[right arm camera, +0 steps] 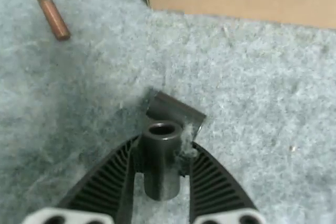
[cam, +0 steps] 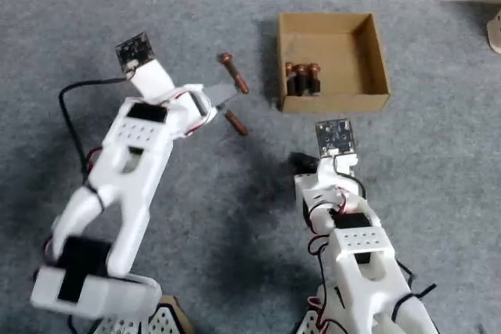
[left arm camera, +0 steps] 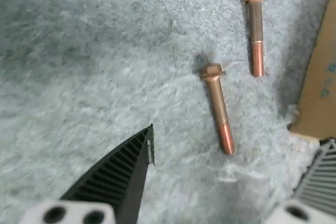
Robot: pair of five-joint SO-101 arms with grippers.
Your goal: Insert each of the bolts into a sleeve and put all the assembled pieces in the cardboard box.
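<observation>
A: Copper-coloured bolts, how many are sleeved so far?

B: Three assembled pieces [cam: 302, 78] sit in the cardboard box [cam: 333, 104]. One loose bolt [left arm camera: 217, 107] and a second bolt [left arm camera: 255, 29] lie bare on the grey tabletop [cam: 235, 213], near the box.

A: And the claws?

B: The left claw [left arm camera: 239, 136] hangs open over the loose bolt. The right claw [right arm camera: 164, 148] is clamped on a dark sleeve [right arm camera: 161, 163], held upright. Past halfway, I'd judge, with two left to assemble.

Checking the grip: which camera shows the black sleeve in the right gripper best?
The right wrist view: the sleeve sits clamped in the right gripper, its open bore facing the camera. In the high view it is a dark shape at that arm's tip.
</observation>
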